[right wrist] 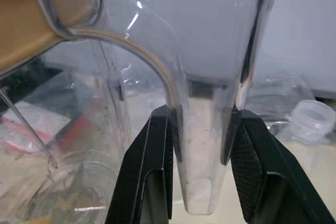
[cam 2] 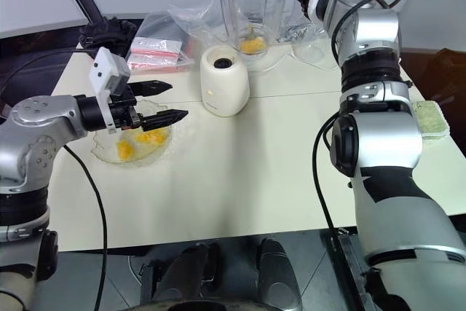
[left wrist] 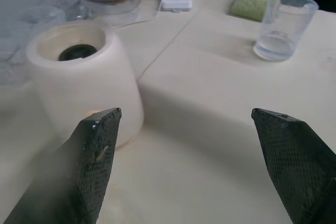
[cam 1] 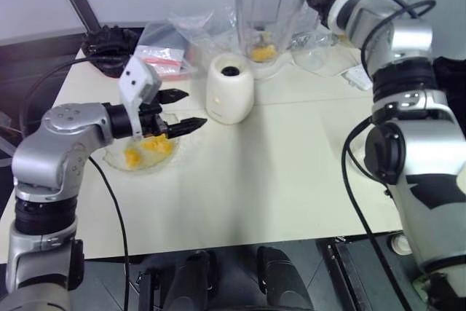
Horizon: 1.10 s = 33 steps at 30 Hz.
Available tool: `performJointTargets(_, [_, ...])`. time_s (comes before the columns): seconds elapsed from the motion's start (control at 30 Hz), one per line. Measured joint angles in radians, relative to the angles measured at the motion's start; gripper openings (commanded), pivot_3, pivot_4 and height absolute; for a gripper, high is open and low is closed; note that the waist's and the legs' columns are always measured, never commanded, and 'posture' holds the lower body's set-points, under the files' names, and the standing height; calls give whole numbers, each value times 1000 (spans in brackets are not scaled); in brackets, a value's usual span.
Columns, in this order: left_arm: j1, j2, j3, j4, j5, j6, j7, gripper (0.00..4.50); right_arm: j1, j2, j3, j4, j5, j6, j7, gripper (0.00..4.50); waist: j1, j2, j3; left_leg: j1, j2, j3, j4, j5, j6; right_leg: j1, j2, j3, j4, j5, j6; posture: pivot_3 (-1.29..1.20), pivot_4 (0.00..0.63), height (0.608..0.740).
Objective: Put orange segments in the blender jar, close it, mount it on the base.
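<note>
Gripping the blender jar (cam 1: 268, 12) handle (seemingly unlabelled), right tool (right wrist: 202, 145).

The blender jar (cam 1: 268, 12) loses its lid's top at the upper edge of the left eye view. Beside it, the right gripper's fingers are visible. Clear plastic bags (cam 1: 182, 34) at upper centre blur together, contents unreadable.

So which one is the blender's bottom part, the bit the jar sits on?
Look at the cream table, toward its far side. In front of the tall clear blender jar stands the base, a short, rounded cream-white block. It has a dark round hole on top, and unlike the clear jar and the glass bowl of orange pieces nearby, you cannot see through it.
</note>
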Motion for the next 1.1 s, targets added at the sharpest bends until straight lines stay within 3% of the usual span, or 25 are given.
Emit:
performJointTargets(0.4, [31, 11, 21, 0, -25, -26, 71, 4173, -62, 121, -33, 220, -22, -177, -11, 954, -1, 0, 0, 0, 0, -1, -2, 1, -2, 0, 1, 0, 0, 0, 0, 0, 150, 740])
performJointTargets(0.73, [32, 31, 22, -8, -58, -22, 110, 4173, -54, 135, -40, 245, -67, -277, -40, 954, -1, 0, 0, 0, 0, -3, -2, 2, -3, 0, 2, 0, 1, 0, -1, 0, 150, 740])
performJointTargets(1.1, [35, 56, 22, -20, -82, -19, 134, 4173, -12, 172, -54, 248, -70, -259, -21, 954, -2, 0, 0, 2, 2, -3, -1, 3, -5, 0, 4, 0, 2, 1, -3, 0, 150, 740])
